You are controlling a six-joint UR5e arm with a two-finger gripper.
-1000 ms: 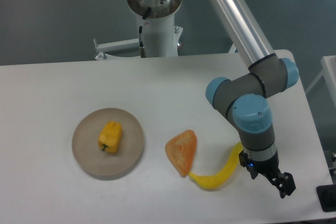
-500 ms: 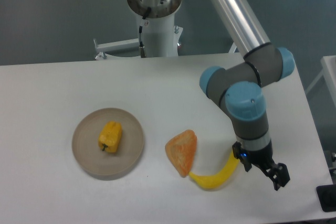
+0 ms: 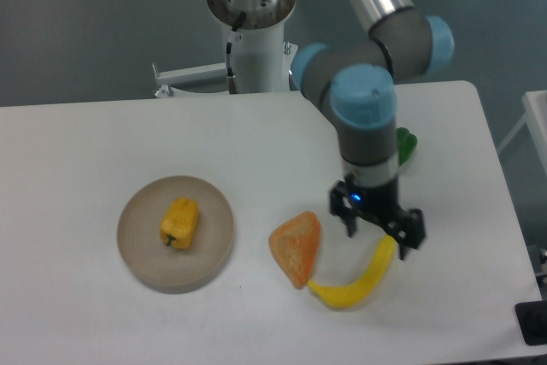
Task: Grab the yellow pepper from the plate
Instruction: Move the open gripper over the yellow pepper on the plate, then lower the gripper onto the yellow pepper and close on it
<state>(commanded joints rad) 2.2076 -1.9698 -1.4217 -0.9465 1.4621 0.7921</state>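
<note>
- Hovering well above the right half of the surface (image 3: 102, 134), the end effector (image 3: 377, 230) is standing released, its two fingers apart with nothing between them, right above the upper end of the banana (image 3: 357, 278).
- Lying on its side near the middle of the plate (image 3: 141, 254), toward the surface's left front, the pepper (image 3: 179, 221) is sitting well apart from the end effector, so the pick is not yet begun.
- Travelling left much lower than this is risking a sweep through the banana or the orange wedge (image 3: 296, 247), both lying between end effector and plate; either could get shoved toward the plate or the front edge.
- Coming down off-centre on the pepper is risking a finger landing on the low rim, tipping or sliding the plate.
- Closing across the pepper's rounded sides could be squeezing it out of the grip, since it is lying tilted and not upright.
- Peeking out behind the arm near the right edge, a green thing (image 3: 405, 144) is adding one more object to steer clear of.
</note>
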